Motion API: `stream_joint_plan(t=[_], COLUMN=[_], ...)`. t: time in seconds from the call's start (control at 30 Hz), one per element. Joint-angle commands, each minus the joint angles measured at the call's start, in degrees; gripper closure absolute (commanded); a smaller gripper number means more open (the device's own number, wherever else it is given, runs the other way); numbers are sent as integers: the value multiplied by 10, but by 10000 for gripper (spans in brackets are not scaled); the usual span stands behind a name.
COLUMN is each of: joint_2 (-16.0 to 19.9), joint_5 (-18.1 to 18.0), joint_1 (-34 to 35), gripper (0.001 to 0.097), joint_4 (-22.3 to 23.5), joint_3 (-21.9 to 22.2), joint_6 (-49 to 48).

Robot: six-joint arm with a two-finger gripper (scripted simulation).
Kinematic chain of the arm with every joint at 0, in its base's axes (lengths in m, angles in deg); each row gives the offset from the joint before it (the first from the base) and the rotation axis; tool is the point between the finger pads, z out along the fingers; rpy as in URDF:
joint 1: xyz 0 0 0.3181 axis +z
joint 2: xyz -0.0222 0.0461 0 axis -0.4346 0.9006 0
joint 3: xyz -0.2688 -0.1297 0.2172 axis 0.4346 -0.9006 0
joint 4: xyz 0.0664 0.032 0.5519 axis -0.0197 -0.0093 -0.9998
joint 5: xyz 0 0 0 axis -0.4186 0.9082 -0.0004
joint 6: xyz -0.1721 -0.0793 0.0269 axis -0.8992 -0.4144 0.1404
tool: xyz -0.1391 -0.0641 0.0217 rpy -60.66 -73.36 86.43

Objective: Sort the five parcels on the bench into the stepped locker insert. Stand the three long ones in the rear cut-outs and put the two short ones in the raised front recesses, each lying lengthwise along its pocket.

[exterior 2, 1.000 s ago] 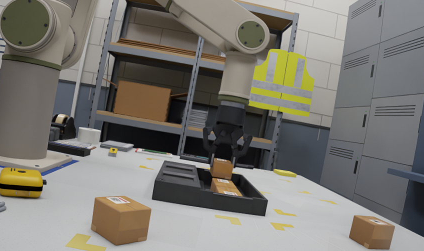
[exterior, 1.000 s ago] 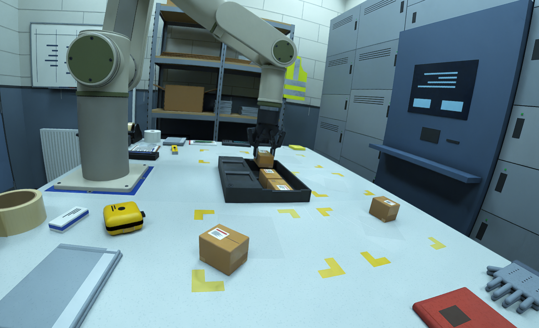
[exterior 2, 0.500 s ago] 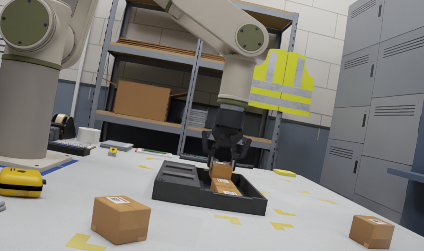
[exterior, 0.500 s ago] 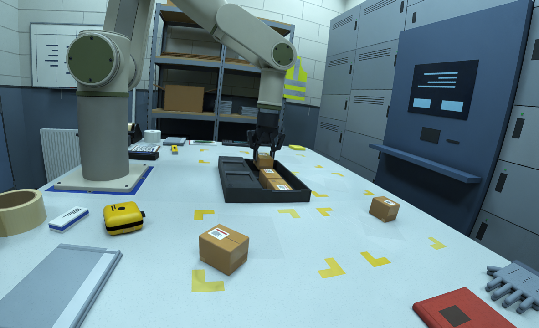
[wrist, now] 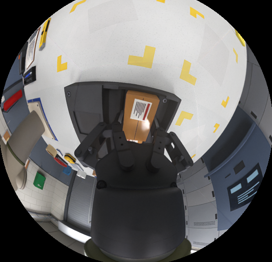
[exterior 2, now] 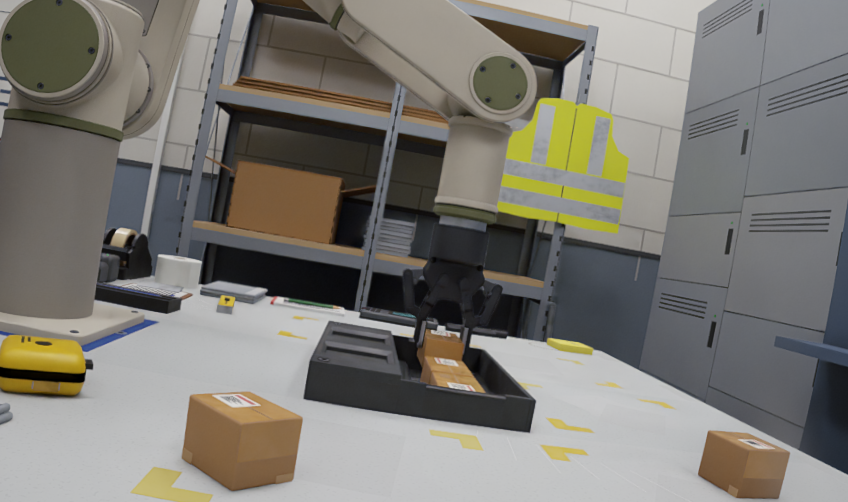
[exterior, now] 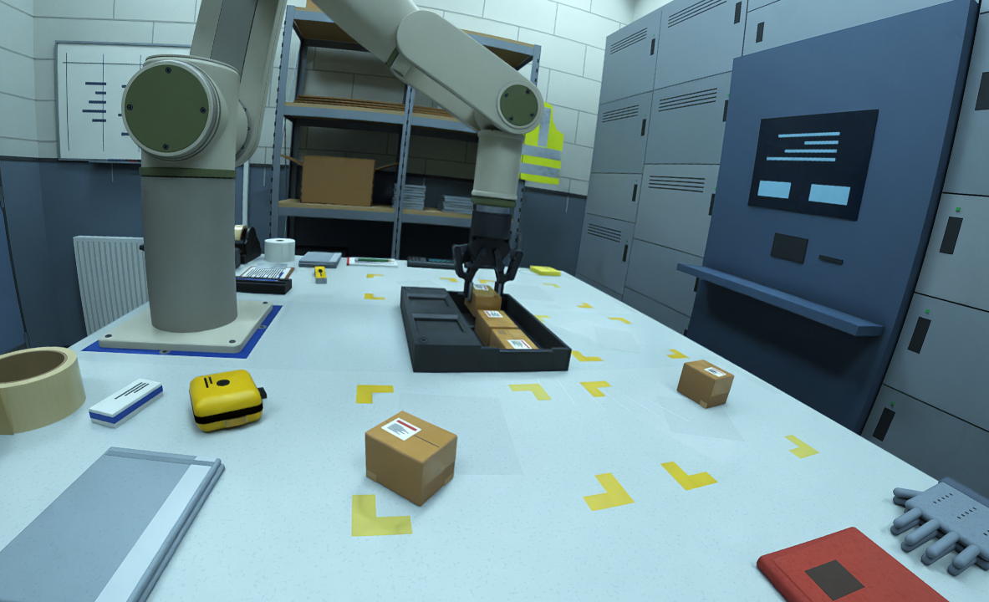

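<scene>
The lower part of a long cardboard parcel (exterior: 484, 297) (exterior 2: 440, 345) (wrist: 139, 116) is hidden inside the far cut-out of the black stepped insert (exterior: 477, 330) (exterior 2: 415, 377). I grip this parcel by its top end with my gripper (exterior: 486, 285) (exterior 2: 445, 329) (wrist: 138, 139), closed on it. Two more long parcels (exterior: 504, 331) (exterior 2: 450, 374) stand in the cut-outs in front of it. The two raised recesses (exterior: 433, 314) on the insert's left side hold nothing. A short parcel (exterior: 410, 456) (exterior 2: 241, 438) lies on the bench at the front, and a smaller one (exterior: 705, 382) (exterior 2: 743, 464) lies to the right.
Behind the insert stands a metal shelving rack (exterior: 378, 142) with a cardboard box and a hi-vis vest (exterior 2: 561, 165). Grey lockers (exterior: 842, 195) line the right. The arm's base (exterior: 191, 247), a yellow tape measure (exterior: 225, 400), tape roll (exterior: 20, 388), red book (exterior: 842, 570) and gloves (exterior: 958, 524) lie around.
</scene>
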Motion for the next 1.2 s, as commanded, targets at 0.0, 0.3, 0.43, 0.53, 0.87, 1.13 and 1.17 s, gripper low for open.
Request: stream_joint_plan(t=[0.0, 0.3, 0.43, 0.53, 0.87, 1.13, 1.17], joint_2=[0, 5, 7, 9, 14, 17, 18], joint_5=[-1, -7, -10, -12, -18, -22, -22], joint_1=[0, 0, 0, 0, 0, 0, 0], gripper=[901, 901, 901, 901, 901, 901, 901], joint_4=[0, 0, 0, 0, 0, 0, 0], joint_3=[0, -1, -1, -2, -3, -3, -3], joint_6=[0, 0, 0, 0, 0, 0, 0])
